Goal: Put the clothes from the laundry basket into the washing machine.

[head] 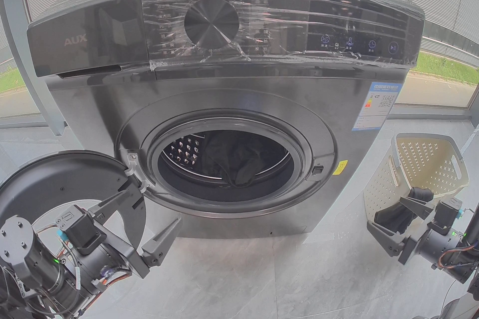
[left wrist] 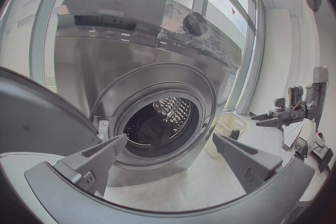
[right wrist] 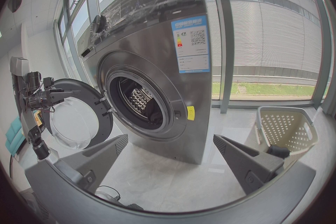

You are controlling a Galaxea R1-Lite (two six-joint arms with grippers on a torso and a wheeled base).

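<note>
The silver washing machine (head: 95,105) stands with its round door (head: 55,180) swung open to the left. Dark clothes (head: 234,158) lie inside the drum. The cream laundry basket (head: 431,163) leans on the floor at the machine's right, and a dark garment (head: 399,216) hangs over its low front side. My left gripper (head: 143,220) is open and empty, low in front of the door hinge. My right gripper (head: 399,223) is open beside the basket, in line with that garment. In the right wrist view nothing sits between its fingers (right wrist: 245,160), and the garment (right wrist: 278,151) lies beyond them.
Pale floor tiles (head: 259,275) stretch in front of the machine. Glass window walls stand behind and to both sides. The open door (left wrist: 35,112) takes up the space near my left arm. The basket (right wrist: 285,126) stands close to a window frame.
</note>
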